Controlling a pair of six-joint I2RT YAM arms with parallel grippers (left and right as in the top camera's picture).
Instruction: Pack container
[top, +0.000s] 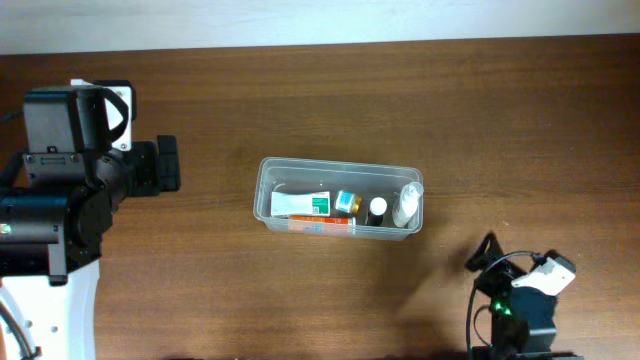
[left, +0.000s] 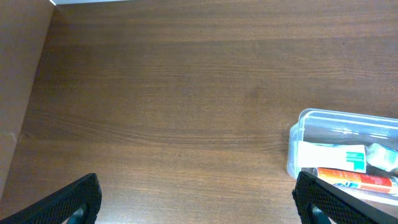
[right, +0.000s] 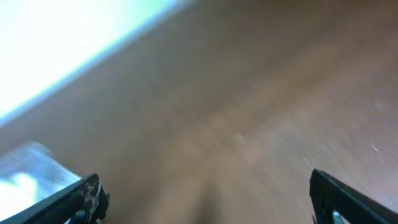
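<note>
The clear, round-cornered plastic container (top: 262, 203) sits mid-way along the dark wood-grain surface (top: 450, 100), holding a white-and-green tube (top: 298, 204), an orange tube (top: 322, 228) and small bottles (top: 377, 210), while my left jaws and right jaws both gape wide, gripping nothing, well apart from it.

Robot lab or test bench, by look of it. Dark wood-grain table (top: 400, 100) fills view, with pale wall strip (top: 300, 20) along far edge. Black left arm (top: 60, 200) on white base (top: 50, 320) at one side. Right arm (top: 515, 315) at other side, green light (top: 497, 306) glowing on it. Cameras ride both wrists, looking down at bare wood. Lone props mid-table: clear container (top: 340, 164) holding toothpaste tube (top: 300, 204) and small bottles (top: 377, 210). Toiletries on workbench, not by sink.
</note>
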